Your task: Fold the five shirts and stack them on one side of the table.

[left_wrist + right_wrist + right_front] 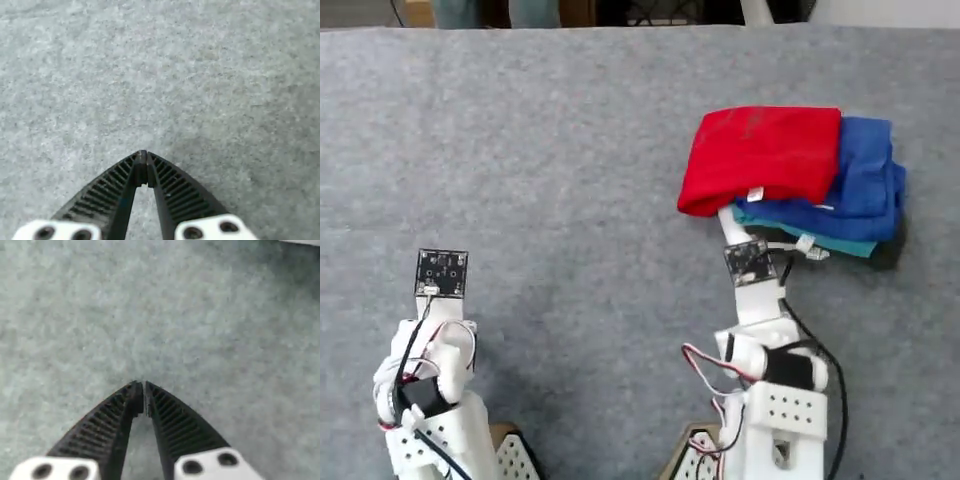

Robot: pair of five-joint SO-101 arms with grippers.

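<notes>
Grey felt table (570, 150) everywhere. The shirt stack (868, 180) sits on its right side, red shirt (760, 155) on top. Left gripper (142, 167) and right gripper (140, 397) are both pinched closed, holding nothing, the right one at the stack's edge.

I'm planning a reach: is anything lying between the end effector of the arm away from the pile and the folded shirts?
Nothing visible does: bare grey felt table cover lies between that white arm and the red-topped stack of folded cloth shirts. The other arm stands at the stack's near edge, beside that path.
</notes>
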